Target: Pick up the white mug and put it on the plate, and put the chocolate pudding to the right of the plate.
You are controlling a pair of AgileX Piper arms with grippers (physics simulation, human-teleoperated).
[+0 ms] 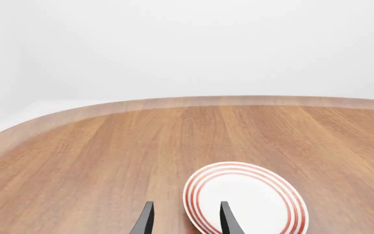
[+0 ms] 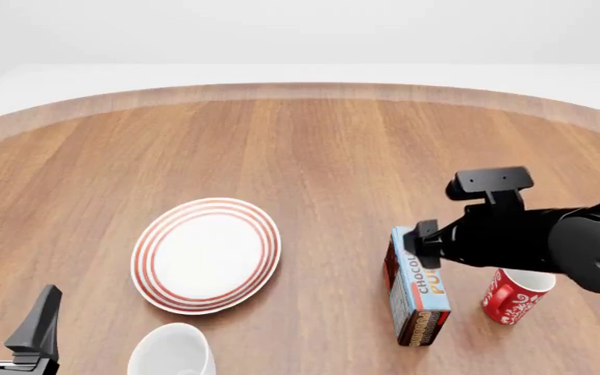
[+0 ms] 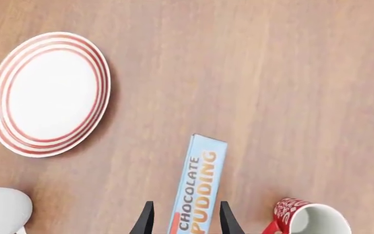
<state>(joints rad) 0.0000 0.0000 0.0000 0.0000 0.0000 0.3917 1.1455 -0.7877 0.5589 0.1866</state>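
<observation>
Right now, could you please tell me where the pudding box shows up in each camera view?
Front view: pudding box lies right of the plate, beside the red mug.
Left wrist view: just a sliver of it at the right edge, near the lower corner.
Right wrist view: between the right tool's fingers, at the lower edge.
Shared landmark: the red-ringed plate, in all three.

We read "CHOCOLATE PUDDING" in orange capitals along the light blue top of the pudding (image 3: 198, 187) in the right wrist view, the two words in two lines running lengthwise. In the front view the same carton (image 2: 418, 287) shows only "CHOCOL" and the start of the second word, the rest being covered by the arm. The red mug (image 2: 511, 295) bears a white pattern, but we can read nothing there.
</observation>
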